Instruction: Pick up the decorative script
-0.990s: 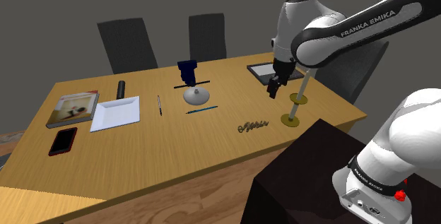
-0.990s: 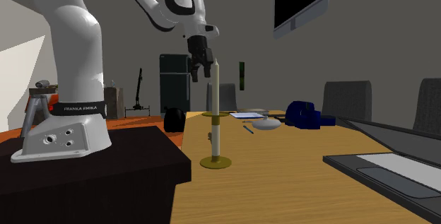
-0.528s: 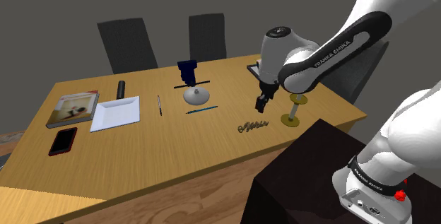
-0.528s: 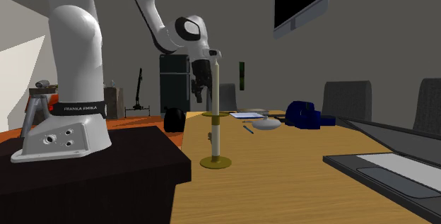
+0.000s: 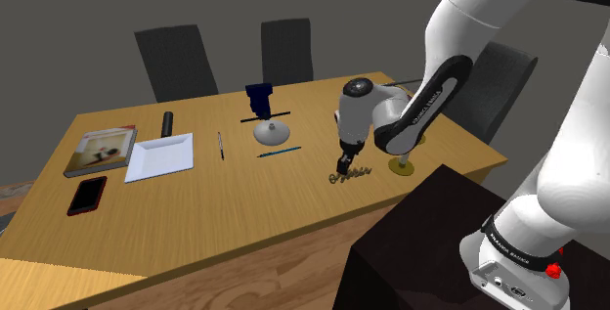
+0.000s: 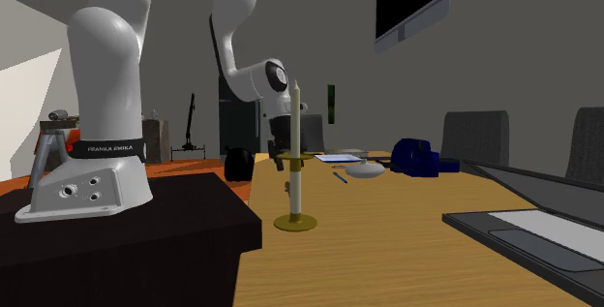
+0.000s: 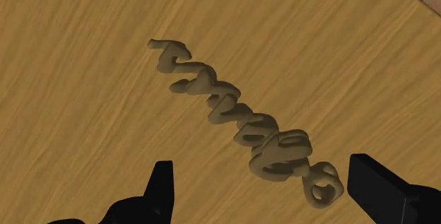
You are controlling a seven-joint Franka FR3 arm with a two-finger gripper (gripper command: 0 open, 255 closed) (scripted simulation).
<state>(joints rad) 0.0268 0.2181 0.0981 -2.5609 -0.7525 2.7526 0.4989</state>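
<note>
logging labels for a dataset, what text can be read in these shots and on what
"FRANKA EMIKA": dark letters on the base of the white robot arm.
Unreadable: the olive-brown cursive decorative script, its looped letters cannot be made out.
Too small to read: the cover of the reddish book.

I find the decorative script [image 5: 350,173] lying flat on the table [image 5: 225,210], near the edge facing the stand [image 5: 420,249]. The gripper [image 5: 345,164] hangs directly over it, fingers straddling one end without touching. The candlestick [image 5: 402,166] stands just beside the script, toward the shoulder view's right. Book [image 5: 101,150], tray [image 5: 161,155] and phone [image 5: 87,195] lie well apart at the left.
</note>
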